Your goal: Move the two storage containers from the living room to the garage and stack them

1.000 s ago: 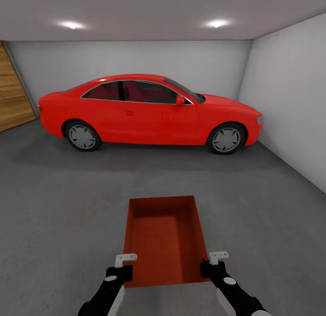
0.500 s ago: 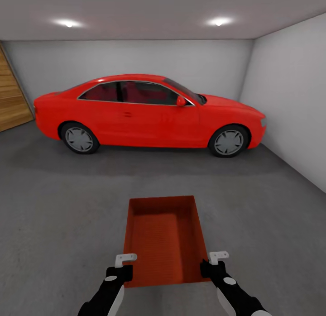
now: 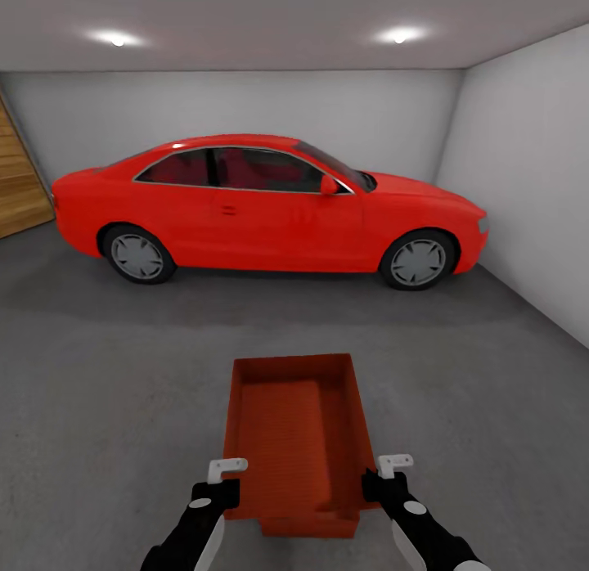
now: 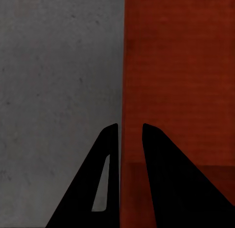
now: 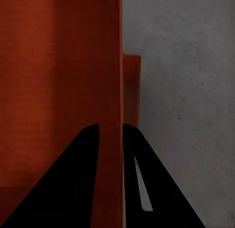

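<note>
While no writing shows, both grippers' fingers (image 4: 110,140) clamp container (image 3: 290,424).

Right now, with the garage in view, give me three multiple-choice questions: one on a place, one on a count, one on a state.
1. Where is the glossy red coupe car?
A. Beyond the rust-red rectangular open-top storage container, by the far white wall
B. Between the two end effectors
C. On top of the container

2. How many round ceiling lights glow?
A. One
B. Two
C. Four

3. How are the left end effector and right end effector?
A. Both open, away from the container
B. Each shut on a side wall of the container
C. One is gripping the car door

Answers: 1 A, the car stands past the container in the head view. 2 B, one light at left, one at right. 3 B, each wrist view shows fingers straddling a red wall.
</note>
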Robot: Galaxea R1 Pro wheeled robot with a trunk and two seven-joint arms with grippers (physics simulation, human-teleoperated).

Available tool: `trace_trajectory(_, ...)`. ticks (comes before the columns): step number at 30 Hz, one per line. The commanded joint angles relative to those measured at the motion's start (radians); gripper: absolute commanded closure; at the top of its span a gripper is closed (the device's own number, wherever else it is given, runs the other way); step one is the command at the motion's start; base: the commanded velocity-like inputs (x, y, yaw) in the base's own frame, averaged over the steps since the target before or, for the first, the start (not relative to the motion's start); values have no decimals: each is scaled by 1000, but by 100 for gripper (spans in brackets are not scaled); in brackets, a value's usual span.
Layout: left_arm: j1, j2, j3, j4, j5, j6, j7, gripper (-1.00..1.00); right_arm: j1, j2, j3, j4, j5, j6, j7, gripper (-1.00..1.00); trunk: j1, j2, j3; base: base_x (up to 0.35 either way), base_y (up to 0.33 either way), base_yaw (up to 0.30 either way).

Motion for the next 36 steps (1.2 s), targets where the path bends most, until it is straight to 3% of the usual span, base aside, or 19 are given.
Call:
trace_trajectory(1, -1, -1, 11, -8, -14, 7, 2, 100, -1, -4, 20, 2, -15, -3, 4, 100, 1, -2, -2, 329, 0, 0)
trace_trajectory(8, -1, -1, 11, -8, -14, 7, 2, 100, -1, -4, 20, 2, -16, -3, 4, 100, 1, -2, -2, 294, 0, -103)
trace_trajectory(18, -1, -1, 12, -8, -14, 6, 2, 100, -1, -4, 20, 2, -17, -3, 3, 100, 1, -2, -2, 28, -6, -150)
trace_trajectory(30, -1, -1, 11, -8, -14, 7, 2, 100, -1, -4, 21, 2, -16, -2, 3, 100, 1, -2, -2, 217, -229, 0)
trace_trajectory(36, -1, -1, 12, -8, -14, 0, 2, 100, -1, -4, 21, 2, -16, -2, 3, 100, 1, -2, -2, 82, -50, 0)
